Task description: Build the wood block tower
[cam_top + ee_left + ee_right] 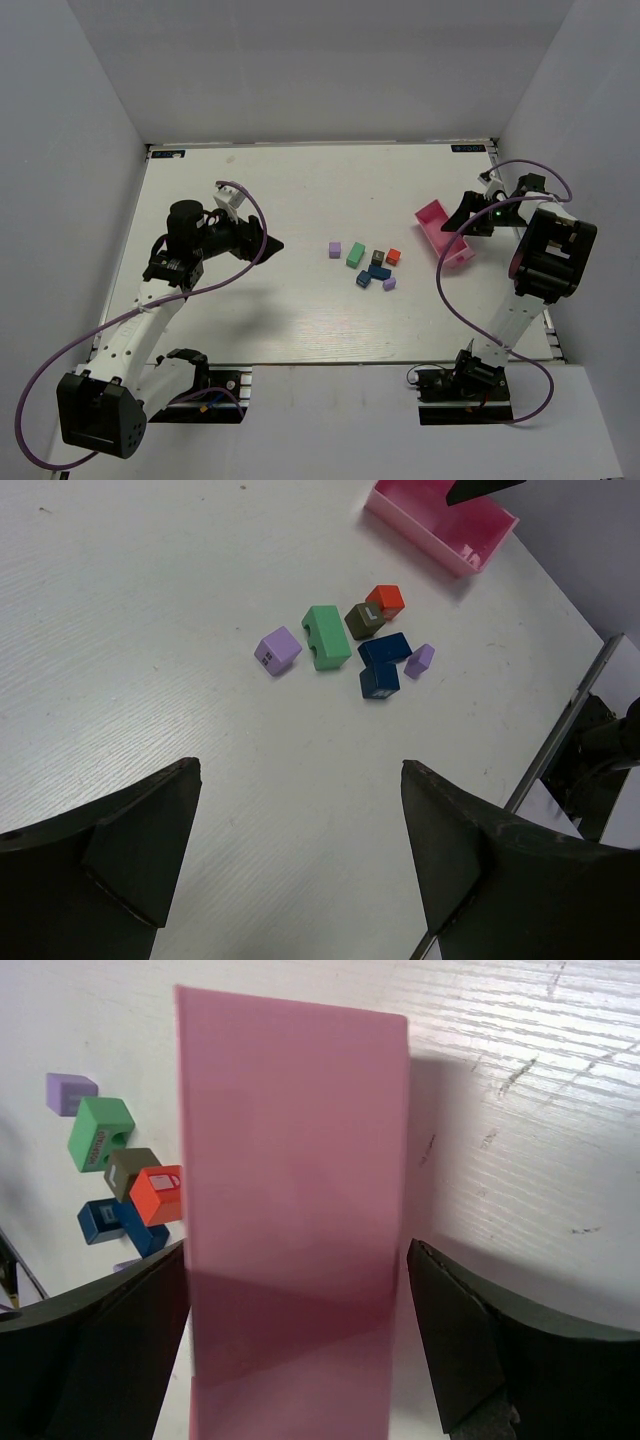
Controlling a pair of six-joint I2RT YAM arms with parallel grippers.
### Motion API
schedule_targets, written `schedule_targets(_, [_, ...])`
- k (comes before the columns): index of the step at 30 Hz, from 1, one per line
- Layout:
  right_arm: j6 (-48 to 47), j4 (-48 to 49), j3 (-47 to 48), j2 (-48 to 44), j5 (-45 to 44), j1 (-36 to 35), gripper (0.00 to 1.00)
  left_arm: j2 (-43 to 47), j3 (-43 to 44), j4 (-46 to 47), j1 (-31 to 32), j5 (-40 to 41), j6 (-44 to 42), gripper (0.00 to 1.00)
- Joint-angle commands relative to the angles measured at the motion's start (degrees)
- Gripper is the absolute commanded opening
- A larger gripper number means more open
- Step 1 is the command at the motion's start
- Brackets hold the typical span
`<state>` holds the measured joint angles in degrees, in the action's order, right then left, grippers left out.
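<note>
The wood blocks lie loose on the white table, close together in a single layer: a purple cube (278, 649), a green block (326, 636), an olive cube (364, 620), a red cube (386, 600), two blue blocks (383, 664) and a small purple piece (420, 660). No tower stands. My left gripper (300, 763) hangs open and empty, well left of the blocks (365, 265). My right gripper (297, 1245) is open around the pink tray (290, 1180), with a gap showing at its right finger (470, 1340).
The pink tray (440, 232) sits right of the blocks, near the table's right edge. Grey walls enclose the table on three sides. Purple cables loop beside both arms.
</note>
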<state>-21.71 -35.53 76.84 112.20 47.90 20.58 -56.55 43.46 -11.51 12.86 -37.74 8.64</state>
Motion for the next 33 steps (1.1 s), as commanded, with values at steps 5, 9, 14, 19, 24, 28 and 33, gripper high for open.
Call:
schedule_targets(5, [-1.93, 1.6, 1.82, 0.04, -2.28, 0.34, 0.9, 0.49, -0.57, 0.96, 0.15, -1.02, 0.06, 0.91])
schedule_targets(9, [-1.93, 1.87, 2.35, -0.67, -3.69, 0.17, 0.9, 0.48, -0.57, 0.96, 0.15, -1.02, 0.06, 0.91])
schedule_targets(14, [-2.28, 5.55, 1.04, -5.67, -8.52, 0.16, 0.9, 0.48, -0.57, 0.96, 0.15, -1.02, 0.06, 0.91])
schedule_targets(19, [-3.68, 5.82, 1.47, -12.16, -13.43, -0.1, 0.9, 0.48, -0.57, 0.96, 0.15, -1.02, 0.06, 0.91])
schedule_targets(24, [-4.3, 8.45, -0.98, -19.11, -18.54, -0.45, 0.9, 0.48, -0.04, 0.96, 0.67, -0.5, 0.06, 0.91])
schedule_targets(28, [-6.49, 9.25, -4.58, -29.72, -20.48, -1.5, 0.84, -0.57, 1.71, 0.96, 2.25, 1.0, 0.06, 0.89])
schedule_targets(33, [-8.87, 6.97, -12.05, -45.18, -14.17, -7.83, 0.53, -5.22, 5.22, 0.35, 7.77, 5.38, 0.58, 0.76])
